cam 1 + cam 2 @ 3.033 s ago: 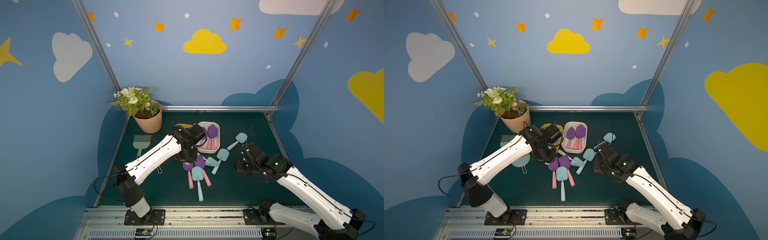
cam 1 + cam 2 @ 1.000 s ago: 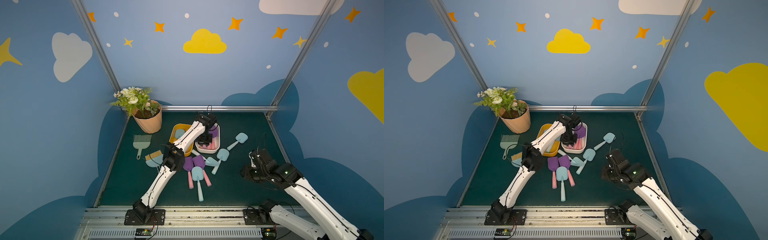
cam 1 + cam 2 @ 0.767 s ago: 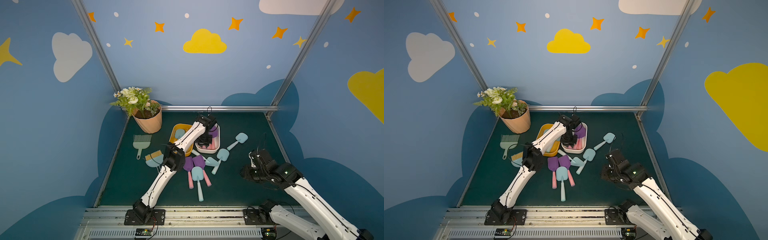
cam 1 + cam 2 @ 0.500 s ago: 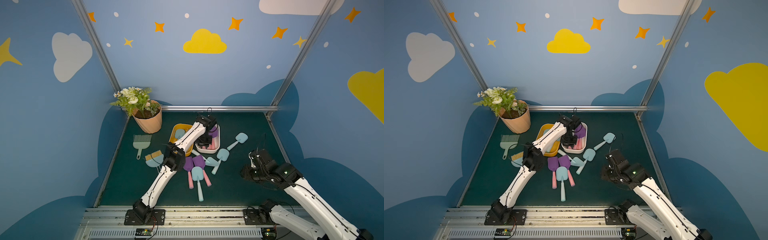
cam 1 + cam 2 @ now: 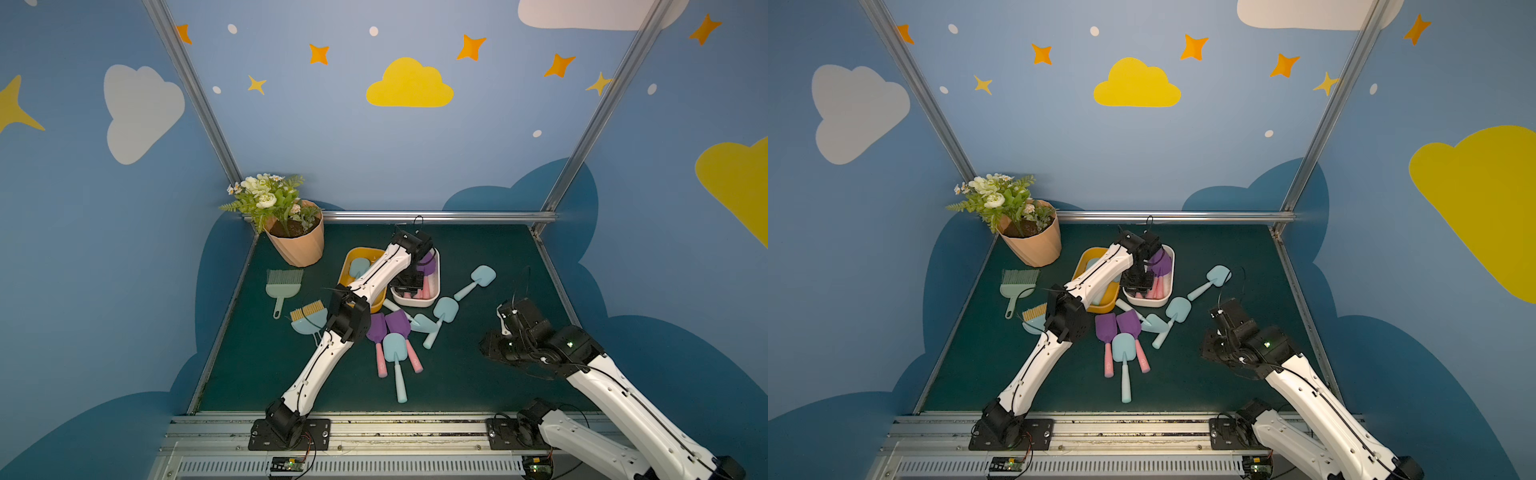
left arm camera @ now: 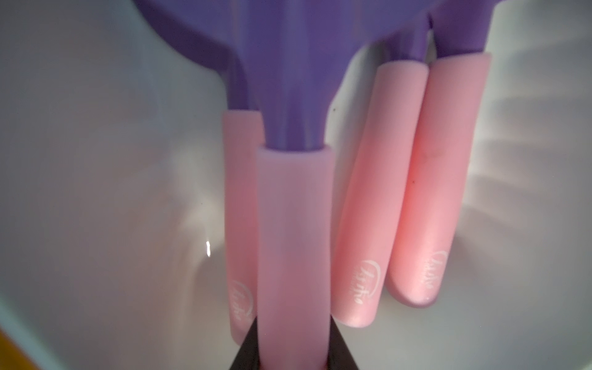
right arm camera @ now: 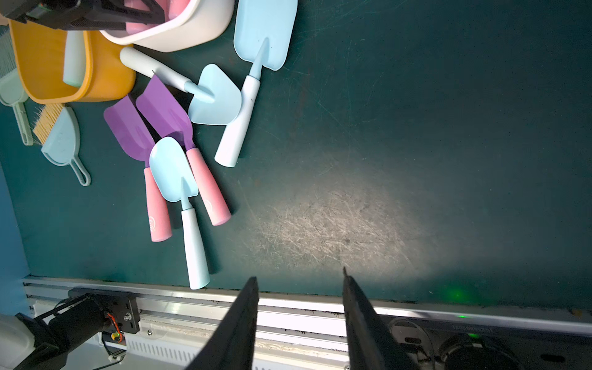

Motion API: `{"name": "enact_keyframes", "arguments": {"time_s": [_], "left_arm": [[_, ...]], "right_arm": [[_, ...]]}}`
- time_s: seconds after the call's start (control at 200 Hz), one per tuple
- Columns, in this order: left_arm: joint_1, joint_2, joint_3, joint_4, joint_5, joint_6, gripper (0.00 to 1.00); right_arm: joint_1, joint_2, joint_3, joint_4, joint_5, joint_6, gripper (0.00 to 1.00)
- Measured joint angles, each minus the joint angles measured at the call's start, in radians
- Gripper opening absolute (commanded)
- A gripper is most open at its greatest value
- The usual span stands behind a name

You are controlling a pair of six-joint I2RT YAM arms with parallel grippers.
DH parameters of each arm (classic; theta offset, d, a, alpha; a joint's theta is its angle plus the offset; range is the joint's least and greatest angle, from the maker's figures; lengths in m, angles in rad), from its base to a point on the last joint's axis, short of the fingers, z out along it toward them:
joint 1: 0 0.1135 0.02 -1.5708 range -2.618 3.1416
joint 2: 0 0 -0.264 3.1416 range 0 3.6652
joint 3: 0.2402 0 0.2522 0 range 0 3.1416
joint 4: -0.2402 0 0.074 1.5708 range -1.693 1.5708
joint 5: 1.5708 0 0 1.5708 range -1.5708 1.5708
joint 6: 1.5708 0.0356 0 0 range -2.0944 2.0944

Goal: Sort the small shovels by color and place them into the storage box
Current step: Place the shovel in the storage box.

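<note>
The left gripper [image 6: 293, 354] was clamped tight on the pink handle [image 6: 293, 224] of a purple shovel [image 6: 288, 89], holding it down inside the white tub [image 5: 434, 296] right beside three other purple ones, and that arm was stretched way out over the yellow tub [image 5: 345, 266] with the wrist bent down. The right gripper [image 7: 299, 283] just hung partway open, nothing in it, over the green mat [image 7: 416, 160] near the front right, well apart from the loose shovels [image 5: 392, 347] lying on the mat.
</note>
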Motion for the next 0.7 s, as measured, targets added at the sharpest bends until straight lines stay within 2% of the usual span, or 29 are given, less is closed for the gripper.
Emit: {"name": "enact_keyframes", "arguments": {"time_s": [0.425, 0.701], "left_arm": [[0.003, 0.000, 0.000, 0.000, 0.006, -0.001, 0.15], [0.004, 0.002, 0.000, 0.000, 0.008, -0.001, 0.15]], "right_arm": [[-0.003, 0.003, -0.006, 0.002, -0.002, 0.000, 0.44], [-0.004, 0.002, -0.013, 0.003, -0.003, 0.000, 0.44]]}}
